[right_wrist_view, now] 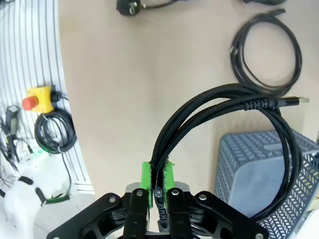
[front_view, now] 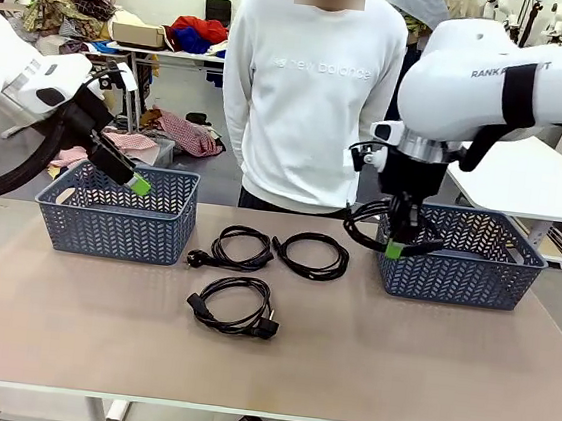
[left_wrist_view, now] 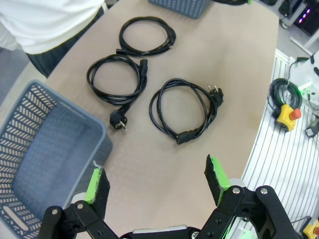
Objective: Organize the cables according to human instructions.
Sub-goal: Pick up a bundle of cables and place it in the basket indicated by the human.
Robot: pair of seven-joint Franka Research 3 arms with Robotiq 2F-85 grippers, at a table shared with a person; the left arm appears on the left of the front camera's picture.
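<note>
Black cable loop [right_wrist_view: 199, 107] hangs clamped in the right claw [right_wrist_view: 156, 175].

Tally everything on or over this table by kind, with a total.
Coiled black cables on the beige table: 3
Braided black cable in the right hand: 1
Blue-grey plastic lattice baskets: 2
Total: 6
</note>
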